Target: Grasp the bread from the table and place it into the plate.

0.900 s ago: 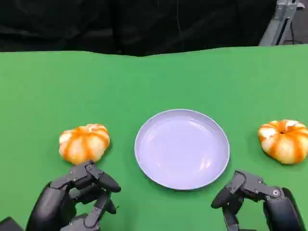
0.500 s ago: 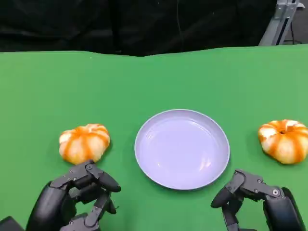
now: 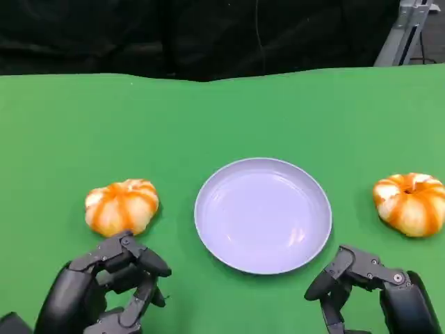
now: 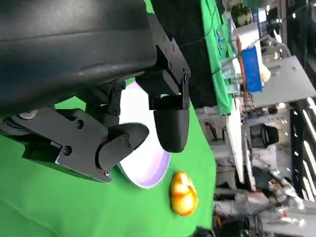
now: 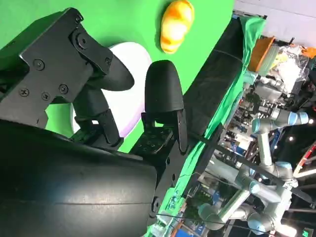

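Two bread rolls are shown on the table (image 3: 62,125). The left bread (image 3: 122,207) lies just beyond the left robot hand (image 3: 104,285), fingers apart and empty; the plate (image 3: 263,214) sits alongside, unfilled.

Bread: two pumpkin-shaped loaves, one bread (image 3: 122,207) just ahead of the left hand (image 3: 104,289), the other bread (image 3: 410,203) ahead of the right hand (image 3: 368,289)
Plate: one lavender plate (image 3: 215,236), between the hands
Hands: two, both black
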